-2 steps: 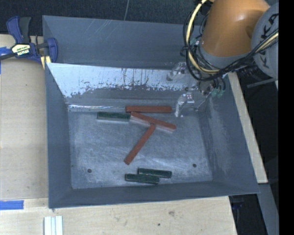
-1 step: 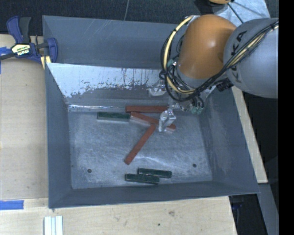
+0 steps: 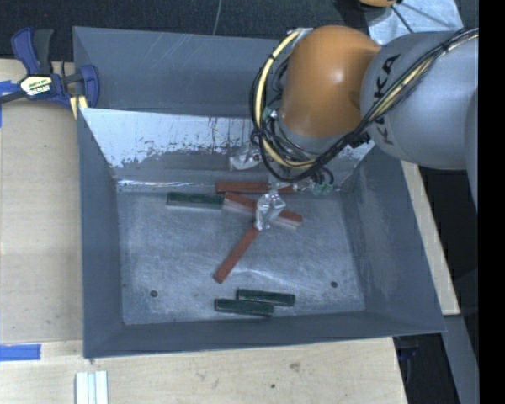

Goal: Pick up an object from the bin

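Note:
My gripper [image 3: 268,212] hangs low in the middle of the bin, under the orange wrist cover, its silvery fingers down among a cluster of reddish-brown sticks. One stick [image 3: 236,255] runs diagonally down-left from just below the fingertips. Another reddish-brown stick [image 3: 242,188] lies flat just above them, and a third [image 3: 244,201] passes beneath the fingers toward the right. A dark green stick [image 3: 194,199] lies to the left of the cluster.
Two dark green sticks [image 3: 254,302] lie side by side near the bin's front wall. The arm and its cables cover the bin's back right part.

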`<state>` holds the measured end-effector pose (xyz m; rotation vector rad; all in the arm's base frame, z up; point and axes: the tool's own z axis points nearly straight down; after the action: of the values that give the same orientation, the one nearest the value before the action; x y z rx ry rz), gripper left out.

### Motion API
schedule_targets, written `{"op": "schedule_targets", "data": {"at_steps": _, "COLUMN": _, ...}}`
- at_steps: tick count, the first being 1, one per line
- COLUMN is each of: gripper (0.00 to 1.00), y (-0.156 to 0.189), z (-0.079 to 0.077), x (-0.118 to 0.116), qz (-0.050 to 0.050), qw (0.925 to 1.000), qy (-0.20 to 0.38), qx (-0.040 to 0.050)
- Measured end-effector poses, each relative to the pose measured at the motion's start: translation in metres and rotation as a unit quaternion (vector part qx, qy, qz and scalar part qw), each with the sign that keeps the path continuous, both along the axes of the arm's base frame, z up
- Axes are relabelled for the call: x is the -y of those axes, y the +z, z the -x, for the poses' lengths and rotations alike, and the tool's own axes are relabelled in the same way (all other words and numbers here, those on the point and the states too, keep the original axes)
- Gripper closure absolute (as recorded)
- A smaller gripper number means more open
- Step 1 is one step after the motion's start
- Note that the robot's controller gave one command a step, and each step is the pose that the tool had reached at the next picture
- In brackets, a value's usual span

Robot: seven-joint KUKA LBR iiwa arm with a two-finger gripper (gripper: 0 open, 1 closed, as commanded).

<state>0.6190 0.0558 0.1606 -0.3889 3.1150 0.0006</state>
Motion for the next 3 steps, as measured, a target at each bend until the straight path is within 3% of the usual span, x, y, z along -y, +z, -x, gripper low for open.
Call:
{"op": "schedule_targets", "data": {"at_steps": 1, "gripper": 0.00, "y": -0.028, "z": -0.006, "x": 0.013, "qz": 0.000, "qw": 0.9950, "qy": -0.100, "qx": 0.0003}}
{"op": "schedule_targets", "data": {"at_steps": 2, "gripper": 0.00, "y": -0.087, "z": -0.009, "x": 0.003, "qz": 0.000, "qw": 0.9911, "qy": -0.133, "qx": -0.0064}}
{"op": "schedule_targets", "data": {"at_steps": 3, "gripper": 1.00, "y": -0.079, "z": -0.009, "x": 0.006, "qz": 0.000, "qw": 0.9910, "qy": -0.134, "qx": 0.0008}}
